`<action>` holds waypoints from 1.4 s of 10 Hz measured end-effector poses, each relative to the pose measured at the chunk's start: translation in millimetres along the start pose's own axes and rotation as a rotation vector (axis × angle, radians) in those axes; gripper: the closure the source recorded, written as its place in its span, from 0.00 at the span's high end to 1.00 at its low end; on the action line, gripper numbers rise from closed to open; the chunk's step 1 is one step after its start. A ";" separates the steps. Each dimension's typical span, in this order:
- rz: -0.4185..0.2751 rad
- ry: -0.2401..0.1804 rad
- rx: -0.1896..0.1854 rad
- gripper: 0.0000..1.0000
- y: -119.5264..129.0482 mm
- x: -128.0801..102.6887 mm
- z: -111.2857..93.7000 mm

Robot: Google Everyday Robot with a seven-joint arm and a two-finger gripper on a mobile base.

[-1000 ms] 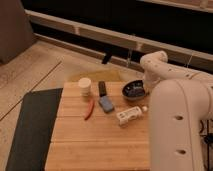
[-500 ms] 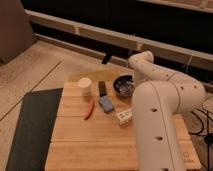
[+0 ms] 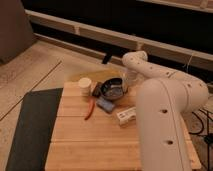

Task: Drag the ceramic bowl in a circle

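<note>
At the far edge of the wooden table [image 3: 90,145], the gripper [image 3: 123,80] reaches down to the right rim of the ceramic bowl [image 3: 112,90]; whether its fingers are spread or pinching cannot be told. Over the last second the bowl has slid left, from near the table's right side toward the cream jar [image 3: 85,85] and is now just right of it. The blue block [image 3: 105,104] lies just in front. The drag seems underway, with little of it probably remaining.
</note>
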 end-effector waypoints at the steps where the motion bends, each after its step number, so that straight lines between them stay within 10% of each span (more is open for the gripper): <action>1: 0.039 -0.018 0.047 0.00 -24.3 -6.0 0.9; 5: 0.161 -0.092 0.157 0.00 -65.7 -48.3 13.9; 10: 0.041 -0.069 0.091 0.01 -2.2 -39.8 24.7; 14: 0.012 0.003 0.131 0.41 -10.0 -7.9 29.9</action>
